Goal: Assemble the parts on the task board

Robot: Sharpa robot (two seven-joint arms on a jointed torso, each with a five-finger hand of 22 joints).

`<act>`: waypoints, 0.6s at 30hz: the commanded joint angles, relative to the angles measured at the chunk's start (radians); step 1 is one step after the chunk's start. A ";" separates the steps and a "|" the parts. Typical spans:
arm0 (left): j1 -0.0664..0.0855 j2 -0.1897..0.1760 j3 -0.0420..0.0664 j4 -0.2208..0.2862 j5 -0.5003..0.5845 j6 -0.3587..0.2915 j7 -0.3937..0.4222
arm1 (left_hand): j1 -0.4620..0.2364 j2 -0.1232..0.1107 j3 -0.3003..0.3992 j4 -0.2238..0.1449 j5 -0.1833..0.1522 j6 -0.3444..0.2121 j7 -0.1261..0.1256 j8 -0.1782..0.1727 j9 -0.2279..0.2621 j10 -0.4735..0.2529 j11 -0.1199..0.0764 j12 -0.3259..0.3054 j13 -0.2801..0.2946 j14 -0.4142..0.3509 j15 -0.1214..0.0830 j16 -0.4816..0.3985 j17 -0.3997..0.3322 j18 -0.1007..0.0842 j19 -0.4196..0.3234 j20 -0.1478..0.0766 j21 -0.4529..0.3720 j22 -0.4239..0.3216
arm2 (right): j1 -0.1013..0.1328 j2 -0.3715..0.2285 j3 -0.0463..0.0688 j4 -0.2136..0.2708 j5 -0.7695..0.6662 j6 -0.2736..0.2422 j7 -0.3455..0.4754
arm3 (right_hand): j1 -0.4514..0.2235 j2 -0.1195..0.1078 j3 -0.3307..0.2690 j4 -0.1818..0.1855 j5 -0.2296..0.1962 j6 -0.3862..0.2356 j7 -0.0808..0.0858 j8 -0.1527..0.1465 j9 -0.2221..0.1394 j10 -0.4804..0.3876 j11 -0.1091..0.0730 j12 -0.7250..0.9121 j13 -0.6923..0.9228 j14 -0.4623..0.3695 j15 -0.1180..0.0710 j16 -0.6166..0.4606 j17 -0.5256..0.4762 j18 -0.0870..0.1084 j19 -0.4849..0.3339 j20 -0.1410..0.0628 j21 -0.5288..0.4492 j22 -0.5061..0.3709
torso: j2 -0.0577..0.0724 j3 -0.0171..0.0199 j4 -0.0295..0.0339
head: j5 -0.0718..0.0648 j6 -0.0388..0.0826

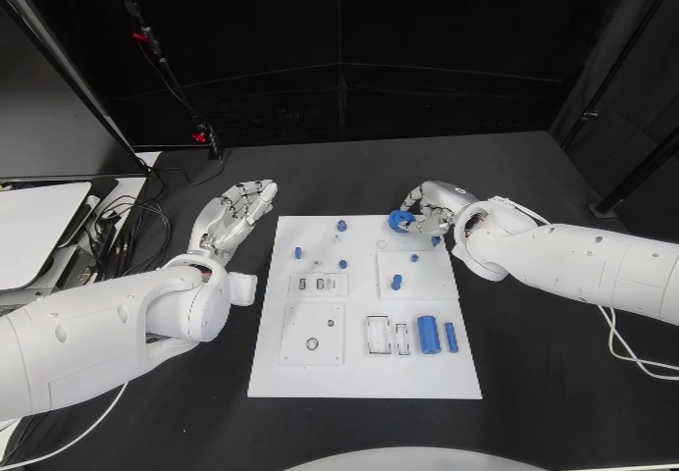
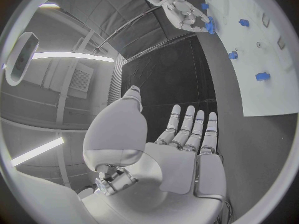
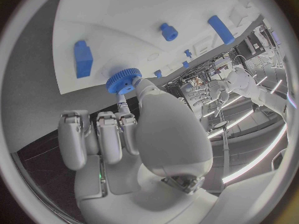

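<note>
The white task board [image 1: 368, 378] lies mid-table. My right hand [image 1: 429, 211] hovers at its far right corner and pinches a blue gear [image 1: 402, 222] between thumb and a finger; the right wrist view shows the gear [image 3: 122, 80] just over the board's edge [image 3: 112, 20]. My left hand [image 1: 237, 218] lies open beside the board's far left corner, its fingers [image 2: 187, 129] straight and empty above the black table. Small blue pegs [image 1: 298, 252] and a block [image 1: 396, 283] sit on the board. Two blue cylinders [image 1: 428, 334] lie near its right edge.
Cables [image 1: 134, 226] and a pale flat device [image 1: 35, 231] sit at the table's left edge. A dark stand with red knobs [image 1: 205, 137] rises at the back left. Bare black table surrounds the board.
</note>
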 commanded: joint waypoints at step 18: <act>0.001 0.005 0.001 -0.004 -0.002 0.010 0.289 | 0.000 0.015 0.008 0.000 0.007 0.002 0.147 0.006 -0.001 0.002 0.008 0.004 -0.001 0.001 0.009 0.009 0.001 -0.008 -0.002 0.005 0.005 0.002 | 0.016 0.042 0.030 0.106 -0.001 -0.026 0.025 | -0.014 0.006 0.006 0.000 0.014 0.176 -0.078 -0.029 -0.004 0.108 -0.008 0.003 0.263 0.104 -0.011 0.002 0.264 -0.007 0.103 -0.010 0.003 0.263 | 0.000 0.0001 0.0014 | 0.012 0.006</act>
